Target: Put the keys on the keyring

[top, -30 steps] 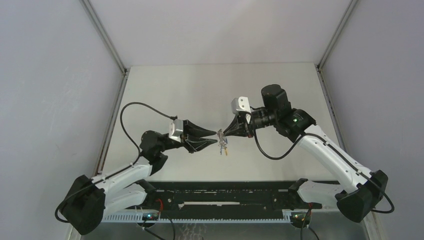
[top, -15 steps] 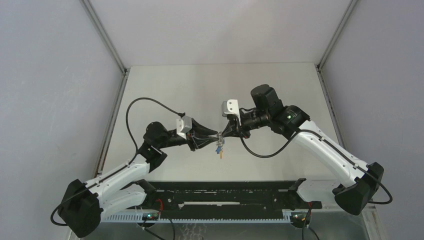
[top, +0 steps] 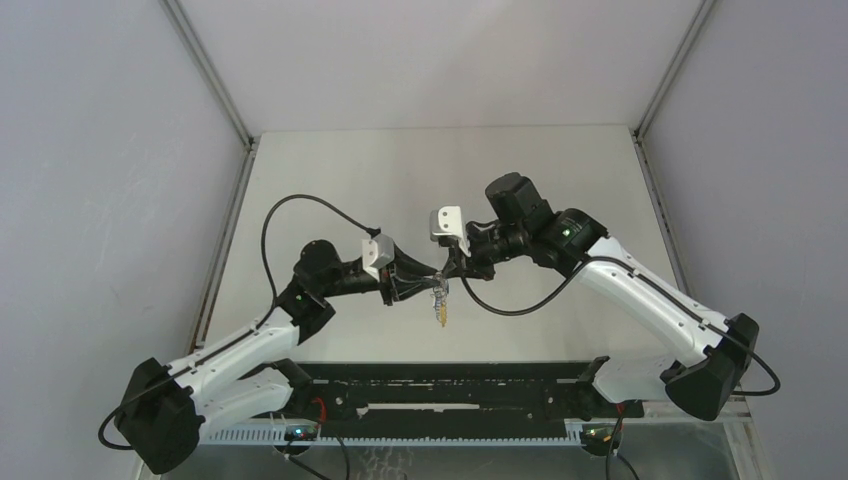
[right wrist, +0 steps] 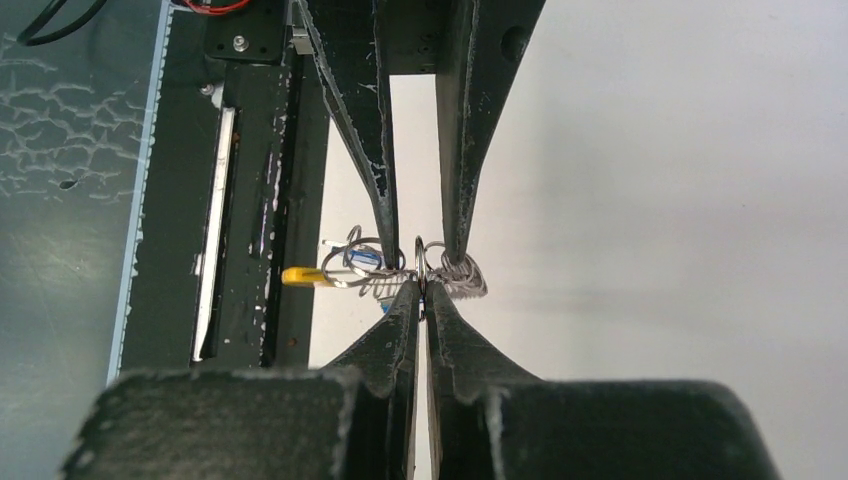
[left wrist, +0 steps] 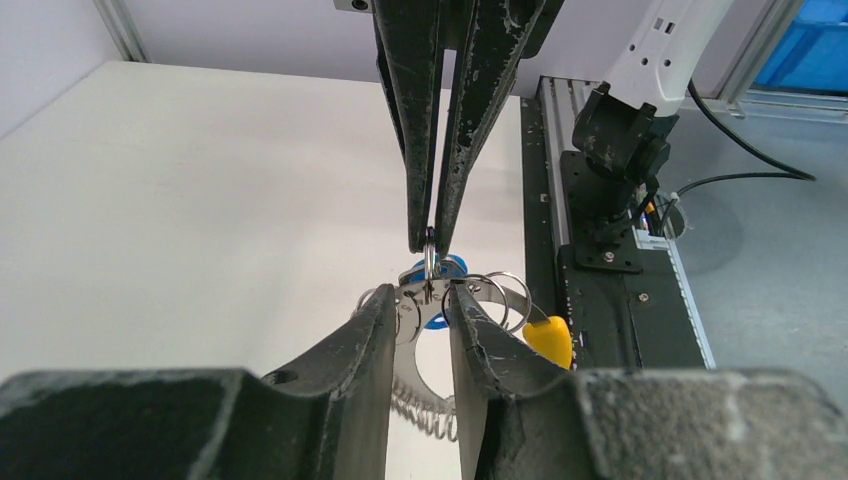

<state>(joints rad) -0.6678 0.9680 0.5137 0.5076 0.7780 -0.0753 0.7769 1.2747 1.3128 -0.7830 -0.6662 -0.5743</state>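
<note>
Keyring [top: 438, 292] is held in the air above the table [top: 400, 180], between the tips of the two grippers, with its yellow section [left wrist: 548, 338] hung at the low end. The right gripper [left wrist: 430, 240] is closed tight, and a small silver ring at the top of the cluster is pinched between its tips. The left gripper [left wrist: 420, 300] is set partly open, with one finger placed on either side of the cluster; whether the metal is actually pressed by them cannot be told.

Blue heads of the keys [left wrist: 449, 266] are seen among the loops, and every blue head that can be made out lies within the cluster. The task is therefore judged to be well advanced. Whether each key is truly threaded, or only laid against the ring, is not shown, and the keys cannot be counted. Full seating of a key on the loop is judged to be what is left.

The work is crowded: four fingertips are gathered at one small tangle, and a coiled wire part [right wrist: 462, 272] is lodged just beside the pinch. A black rail [top: 450, 395] is mounted along the near edge, well apart from the cluster.
</note>
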